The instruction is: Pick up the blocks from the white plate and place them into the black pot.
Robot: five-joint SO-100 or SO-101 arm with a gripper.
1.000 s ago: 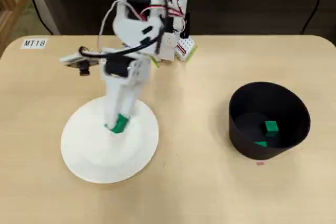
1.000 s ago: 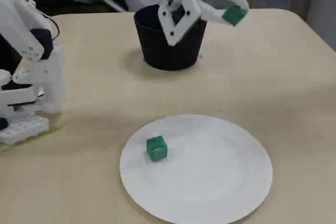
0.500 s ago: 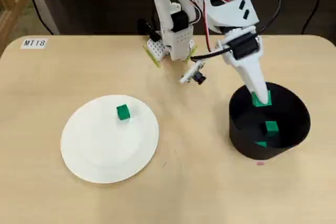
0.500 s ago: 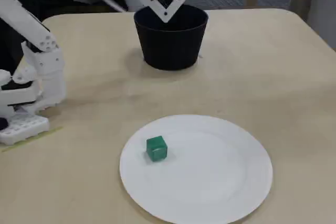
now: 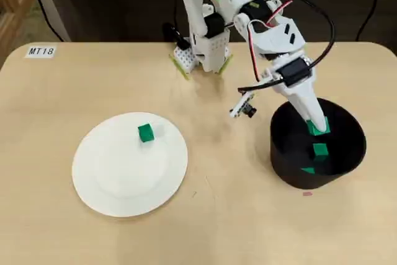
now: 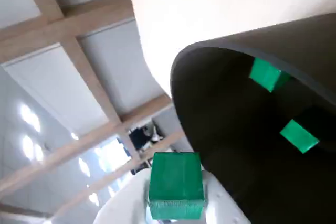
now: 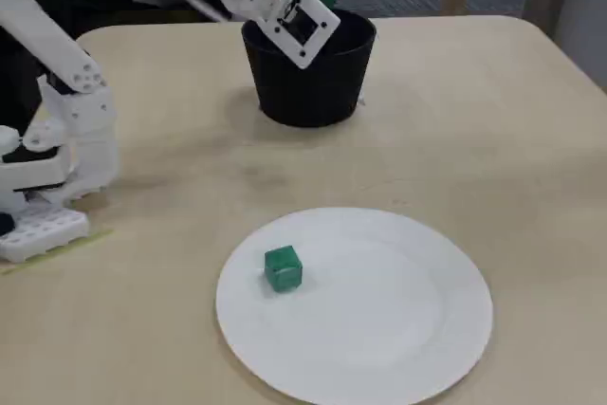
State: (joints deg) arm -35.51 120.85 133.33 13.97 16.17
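The gripper [image 5: 317, 126] is clamped on one green block [image 6: 175, 184] and hangs over the mouth of the black pot [image 5: 282, 159], just inside its rim. The pot stands near the right edge of the table [image 5: 56, 228]. Two more blocks [image 5: 320, 150] lie on the pot floor. A fourth block [image 5: 145, 133] rests on the white plate [image 5: 99, 190], toward the plate's far rim in the overhead view; the plate sits left of table centre.

Risk, as judged from here: the held block sits close to the pot wall, so a release at this position may strike the rim and bounce out onto the table. A further descent could knock the wall and shift the lightweight pot
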